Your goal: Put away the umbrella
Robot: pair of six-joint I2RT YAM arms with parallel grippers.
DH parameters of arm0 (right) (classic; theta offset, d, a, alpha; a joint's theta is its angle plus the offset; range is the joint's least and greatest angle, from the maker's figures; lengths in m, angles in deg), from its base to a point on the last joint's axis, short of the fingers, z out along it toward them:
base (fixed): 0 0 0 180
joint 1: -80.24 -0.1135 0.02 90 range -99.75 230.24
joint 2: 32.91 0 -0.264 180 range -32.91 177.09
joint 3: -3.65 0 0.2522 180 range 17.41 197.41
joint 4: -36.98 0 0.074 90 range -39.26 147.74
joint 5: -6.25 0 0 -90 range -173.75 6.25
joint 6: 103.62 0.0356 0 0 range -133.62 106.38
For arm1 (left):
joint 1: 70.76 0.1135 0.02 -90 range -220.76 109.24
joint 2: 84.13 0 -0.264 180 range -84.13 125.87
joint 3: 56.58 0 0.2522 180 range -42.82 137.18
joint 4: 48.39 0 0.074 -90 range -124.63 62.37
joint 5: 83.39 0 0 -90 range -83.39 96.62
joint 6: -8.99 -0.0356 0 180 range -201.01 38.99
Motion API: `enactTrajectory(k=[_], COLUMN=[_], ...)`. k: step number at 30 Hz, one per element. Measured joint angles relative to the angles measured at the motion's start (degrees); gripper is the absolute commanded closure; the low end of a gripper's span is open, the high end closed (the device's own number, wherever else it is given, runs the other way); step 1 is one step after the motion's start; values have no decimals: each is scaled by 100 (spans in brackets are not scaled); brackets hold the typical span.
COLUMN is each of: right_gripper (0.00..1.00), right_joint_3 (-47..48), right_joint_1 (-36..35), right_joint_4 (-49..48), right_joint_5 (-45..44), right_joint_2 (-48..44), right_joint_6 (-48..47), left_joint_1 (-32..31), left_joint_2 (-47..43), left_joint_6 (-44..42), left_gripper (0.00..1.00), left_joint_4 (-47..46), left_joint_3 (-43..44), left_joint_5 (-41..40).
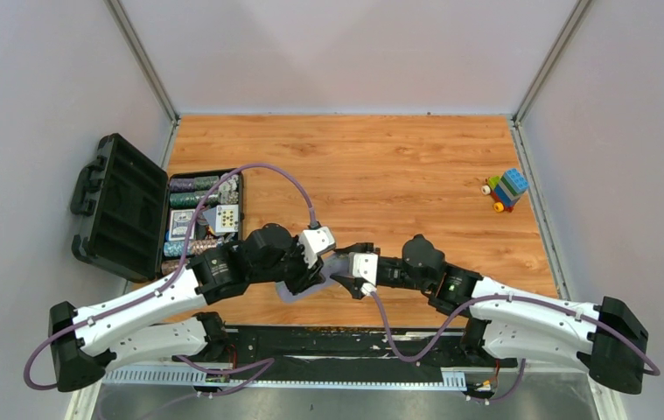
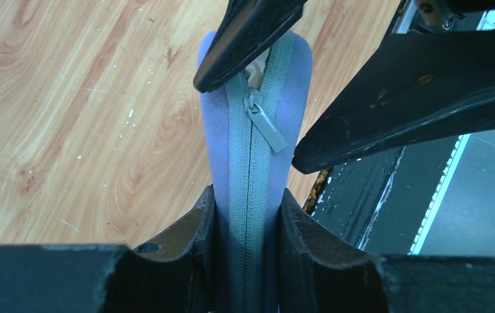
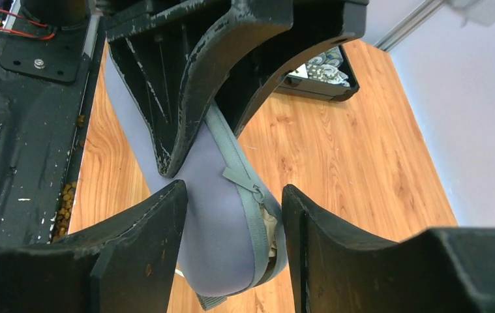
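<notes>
Inside case (image 2: 218,140), umbrella (image 3: 272,238) between parted right pincer (image 3: 233,189) — left pincer (image 2: 246,194) clamped on case.

Zip case (image 2: 217,150) at table's (image 1: 380,157) near edge | left gripper (image 2: 248,208) on its left, right gripper (image 3: 235,195) right | chip box (image 1: 197,214) behind-left | toy blocks (image 1: 506,190) behind-right

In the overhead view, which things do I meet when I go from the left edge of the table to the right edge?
open black case → poker chips and cards in its tray → lilac zip case where the two arms meet → toy of coloured blocks
</notes>
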Motion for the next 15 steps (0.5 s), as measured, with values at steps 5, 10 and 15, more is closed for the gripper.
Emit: enactTrajectory(k=[5,10,15], right_gripper=[59,62,56], right_joint_3=[20,48,48], right_joint_1=[-4,-4,-4], right_joint_4=[-85,-103,-125], right_joint_5=[-48,-2,7], right_joint_2=[256,323,328], right_joint_6=[76,162,341], left_joint_1=[17,28,28], left_joint_2=[-24,-24,-24], left_joint_6=[-7,-50,-114], left_gripper=[100,100,100], left_joint_4=[103,155,181], left_joint_3=[0,0,0], left_joint_5=[-13,-22,2])
